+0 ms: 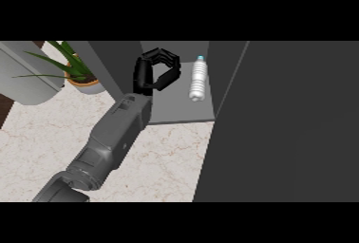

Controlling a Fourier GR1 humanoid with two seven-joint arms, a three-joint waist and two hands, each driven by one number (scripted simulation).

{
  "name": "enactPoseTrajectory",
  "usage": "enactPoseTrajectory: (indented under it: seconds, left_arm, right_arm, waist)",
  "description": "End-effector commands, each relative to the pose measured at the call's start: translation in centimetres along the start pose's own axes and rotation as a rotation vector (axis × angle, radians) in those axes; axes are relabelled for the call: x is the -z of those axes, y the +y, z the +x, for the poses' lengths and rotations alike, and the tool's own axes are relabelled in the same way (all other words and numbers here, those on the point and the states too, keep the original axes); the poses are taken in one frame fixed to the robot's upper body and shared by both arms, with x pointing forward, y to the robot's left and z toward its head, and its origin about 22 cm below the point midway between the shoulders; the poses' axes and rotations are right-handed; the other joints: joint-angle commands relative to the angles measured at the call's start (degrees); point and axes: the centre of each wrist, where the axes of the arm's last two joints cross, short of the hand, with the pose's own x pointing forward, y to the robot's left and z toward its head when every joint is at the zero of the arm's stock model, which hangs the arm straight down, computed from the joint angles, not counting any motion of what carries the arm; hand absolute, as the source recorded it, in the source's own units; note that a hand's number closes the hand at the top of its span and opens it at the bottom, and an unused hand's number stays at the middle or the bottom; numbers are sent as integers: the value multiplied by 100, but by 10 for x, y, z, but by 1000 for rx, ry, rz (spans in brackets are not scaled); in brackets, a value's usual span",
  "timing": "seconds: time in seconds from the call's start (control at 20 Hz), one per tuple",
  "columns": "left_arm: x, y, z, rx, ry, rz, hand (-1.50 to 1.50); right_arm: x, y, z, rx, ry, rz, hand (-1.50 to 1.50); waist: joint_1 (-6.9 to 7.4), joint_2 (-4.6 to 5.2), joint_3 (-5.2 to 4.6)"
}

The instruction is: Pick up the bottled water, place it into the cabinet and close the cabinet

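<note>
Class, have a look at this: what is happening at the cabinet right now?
The robot's left hand is inside the open cabinet, fingers curled and holding nothing. The bottled water lies on its floor just beside the hand, apart from the fingers. The cabinet door stands open at the right, not yet closed.

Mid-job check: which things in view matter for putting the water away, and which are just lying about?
For the job:
- bottled water, lying on its side inside the cabinet
- cabinet door, open
- left hand, fingers curled, holding nothing, beside the bottle

Just lying about:
- potted plant
- grey rounded thing at far left
- counter
</note>
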Motion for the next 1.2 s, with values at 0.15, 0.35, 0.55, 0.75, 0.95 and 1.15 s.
enactPoseTrajectory:
  seconds: [0.15, 0.35, 0.55, 0.75, 0.95, 1.15]
  left_arm:
    - [-11, 2, -5, -205, 6, -110, 150]
    - [-29, 7, -16, -314, 49, -181, 150]
    - [-26, 11, -4, -365, 46, -249, 150]
    - [-49, 20, -7, -422, 47, -209, 150]
    - [-69, 30, -5, -451, 42, -200, 150]
    - [-101, 47, -5, -476, 66, -203, 150]
  right_arm:
    - [-5, 2, 19, 3, -21, -28, -150]
    - [-7, 1, 19, -38, -21, -42, -150]
    - [-8, -6, 23, -76, -22, -54, -150]
    - [-12, -11, 22, -84, 2, -55, -150]
    - [-10, -10, 16, -86, 20, -22, -150]
    - [-9, -11, 17, -105, 26, 8, 150]
  waist:
    - [101, -84, 3]
    - [275, -159, 0]
    - [419, -159, 7]
    - [536, -211, 11]
    - [578, -202, 13]
    - [618, -198, 10]
